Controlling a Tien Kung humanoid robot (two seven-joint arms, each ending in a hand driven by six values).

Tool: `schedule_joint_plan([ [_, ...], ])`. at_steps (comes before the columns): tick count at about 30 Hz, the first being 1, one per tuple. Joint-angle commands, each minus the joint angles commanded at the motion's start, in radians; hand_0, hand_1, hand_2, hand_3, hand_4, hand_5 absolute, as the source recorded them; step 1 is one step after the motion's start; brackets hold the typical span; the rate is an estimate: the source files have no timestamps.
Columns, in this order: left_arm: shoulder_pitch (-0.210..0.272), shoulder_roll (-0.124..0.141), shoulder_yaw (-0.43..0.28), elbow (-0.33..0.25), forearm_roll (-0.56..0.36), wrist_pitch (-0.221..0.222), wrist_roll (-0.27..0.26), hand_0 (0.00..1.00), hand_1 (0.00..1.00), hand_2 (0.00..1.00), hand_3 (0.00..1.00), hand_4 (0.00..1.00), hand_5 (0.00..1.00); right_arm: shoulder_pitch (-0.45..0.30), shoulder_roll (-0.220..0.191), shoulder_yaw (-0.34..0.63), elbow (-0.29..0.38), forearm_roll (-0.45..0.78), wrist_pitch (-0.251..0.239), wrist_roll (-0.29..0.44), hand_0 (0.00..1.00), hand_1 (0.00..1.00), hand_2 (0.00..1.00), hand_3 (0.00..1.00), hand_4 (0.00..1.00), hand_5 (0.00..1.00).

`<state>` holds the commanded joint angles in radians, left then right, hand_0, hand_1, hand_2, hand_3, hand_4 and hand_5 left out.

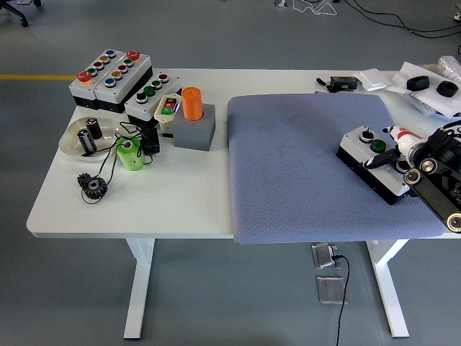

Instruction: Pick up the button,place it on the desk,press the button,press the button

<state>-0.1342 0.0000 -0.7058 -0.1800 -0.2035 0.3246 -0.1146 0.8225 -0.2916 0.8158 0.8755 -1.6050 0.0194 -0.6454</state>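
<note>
Since the white surface (144,202) is mostly covered on its right by the grey mat (302,158), the button box (374,162) is still seen lying on that mat, so the picking-up step looks to be underway. The right robot hand (392,153) is laid over the box top, one finger stretched out, nothing gripped. Closing the hand around the box is probably called for next.
</note>
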Motion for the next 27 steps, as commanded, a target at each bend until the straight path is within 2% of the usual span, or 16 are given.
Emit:
schedule_joint_plan([
  [2, 0.002, 0.0, 0.0, 0.0, 0.003, 0.001, 0.001, 0.65, 0.706, 0.726, 0.51, 0.32, 0.945, 0.003, 0.004, -0.007, -0.008, -0.007, 0.0, 0.0, 0.841, 0.733, 0.812, 0.944, 0.957, 0.282],
  [3, 0.003, 0.0, 0.0, 0.0, 0.006, 0.002, 0.002, 0.65, 0.706, 0.726, 0.511, 0.32, 0.945, 0.006, 0.007, -0.013, -0.015, -0.013, 0.001, 0.0, 0.716, 0.625, 0.692, 0.896, 0.953, 0.279],
  [8, 0.009, 0.0, 0.001, 0.0, 0.015, 0.003, 0.004, 0.65, 0.706, 0.726, 0.511, 0.32, 0.945, 0.017, 0.015, -0.045, -0.04, -0.037, 0.013, 0.0, 0.716, 0.625, 0.692, 0.896, 0.953, 0.279],
  [9, 0.009, 0.0, 0.004, 0.0, 0.014, 0.003, 0.004, 0.65, 0.706, 0.725, 0.511, 0.32, 0.946, 0.019, 0.016, -0.052, -0.044, -0.043, 0.015, 0.0, 0.596, 0.505, 0.561, 0.779, 0.949, 0.278],
  [14, 0.011, 0.0, 0.008, 0.0, 0.011, 0.001, 0.003, 0.65, 0.706, 0.725, 0.511, 0.32, 0.946, 0.033, 0.015, -0.092, -0.063, -0.06, 0.017, 0.0, 0.596, 0.505, 0.561, 0.779, 0.949, 0.278],
  [15, 0.011, 0.0, 0.009, 0.0, 0.01, 0.001, 0.002, 0.65, 0.706, 0.725, 0.511, 0.319, 0.945, 0.035, 0.015, -0.097, -0.065, -0.061, 0.017, 0.0, 0.535, 0.432, 0.494, 0.699, 0.939, 0.27],
  [17, 0.012, 0.0, 0.013, 0.0, 0.003, 0.0, 0.001, 0.65, 0.706, 0.725, 0.511, 0.319, 0.945, 0.039, 0.012, -0.115, -0.073, -0.063, 0.02, 0.0, 0.535, 0.432, 0.494, 0.699, 0.939, 0.27],
  [20, 0.013, 0.0, 0.013, 0.0, 0.002, -0.001, 0.001, 0.65, 0.706, 0.725, 0.511, 0.319, 0.945, 0.04, 0.009, -0.132, -0.074, -0.072, 0.003, 0.0, 0.535, 0.432, 0.494, 0.699, 0.939, 0.27],
  [21, 0.013, 0.0, 0.013, 0.0, -0.002, -0.003, -0.001, 0.65, 0.705, 0.725, 0.511, 0.319, 0.946, 0.04, 0.004, -0.139, -0.068, -0.08, -0.017, 0.0, 0.42, 0.296, 0.384, 0.535, 0.856, 0.197],
  [24, 0.013, 0.0, 0.012, 0.0, -0.003, -0.003, -0.001, 0.65, 0.705, 0.725, 0.511, 0.319, 0.946, 0.041, -0.004, -0.15, -0.06, -0.084, -0.039, 0.0, 0.42, 0.296, 0.384, 0.535, 0.856, 0.197],
  [26, 0.012, 0.0, 0.013, 0.0, -0.004, -0.004, 0.0, 0.65, 0.705, 0.725, 0.511, 0.319, 0.946, 0.043, -0.018, -0.169, -0.047, -0.086, -0.076, 0.0, 0.42, 0.296, 0.384, 0.535, 0.856, 0.197],
  [27, 0.012, 0.0, 0.013, 0.0, -0.004, -0.004, -0.001, 0.65, 0.705, 0.725, 0.511, 0.317, 0.95, 0.043, -0.022, -0.173, -0.043, -0.087, -0.089, 0.0, 0.233, 0.155, 0.295, 0.405, 0.735, 0.118],
])
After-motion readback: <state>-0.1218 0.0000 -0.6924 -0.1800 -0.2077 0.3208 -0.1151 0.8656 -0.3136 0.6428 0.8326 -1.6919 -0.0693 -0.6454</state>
